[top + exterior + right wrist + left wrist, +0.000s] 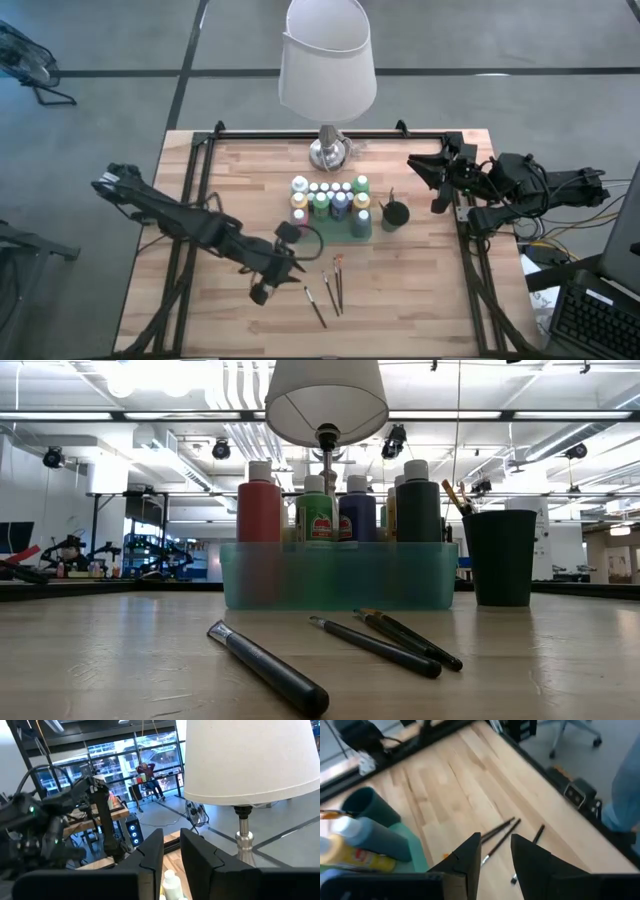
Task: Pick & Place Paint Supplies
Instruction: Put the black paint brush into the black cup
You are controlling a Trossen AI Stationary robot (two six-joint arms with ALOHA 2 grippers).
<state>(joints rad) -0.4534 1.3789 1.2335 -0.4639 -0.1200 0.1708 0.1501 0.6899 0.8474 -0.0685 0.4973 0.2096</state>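
With its fingers slightly apart near the loose paintbrushes (330, 288), the left gripper (283, 262) risks scattering them or bumping the bottle tray (358, 232).

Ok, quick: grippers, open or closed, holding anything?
Left gripper: open, empty, above the loose paintbrushes.
Right gripper: open, empty, waiting at the table's right edge.

No words, brands or numbers can be read anywhere. The green bottle (316, 508), standing in the tray (340, 575) toward the table's far edge, has a label with a red patch and pale marks, but its print is too small to make out. The yellow bottle (350, 854) also has a red label mark, and it is too blurred to read.
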